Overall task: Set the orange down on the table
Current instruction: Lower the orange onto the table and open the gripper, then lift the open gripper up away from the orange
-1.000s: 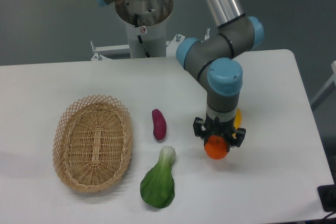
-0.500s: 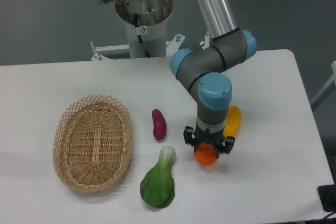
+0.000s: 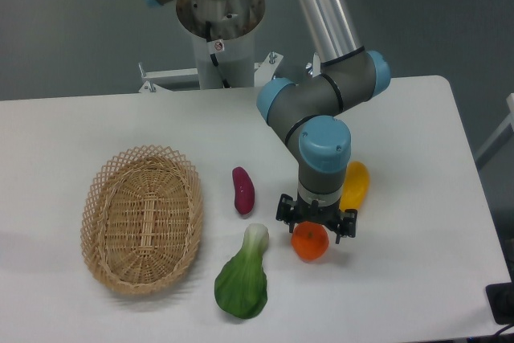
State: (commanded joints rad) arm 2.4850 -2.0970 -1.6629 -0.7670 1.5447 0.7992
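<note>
The orange (image 3: 310, 243) is a small round fruit resting on the white table (image 3: 418, 222), just right of the green vegetable. My gripper (image 3: 316, 229) hangs straight above it, pointing down. Its dark fingers (image 3: 287, 218) stand apart on either side of the fruit's top and do not appear to press it. Almost the whole orange shows beneath the gripper.
A yellow-orange pepper-like item (image 3: 356, 185) lies just right of the wrist. A purple vegetable (image 3: 242, 189) and a green leafy vegetable (image 3: 242, 279) lie to the left. An oval wicker basket (image 3: 143, 218) sits at far left. The robot base (image 3: 218, 22) stands behind the table.
The arm carried the orange leftward and down, away from the yellow item. The orange now shows more fully below the gripper, on the table, with the fingers spread off it.
</note>
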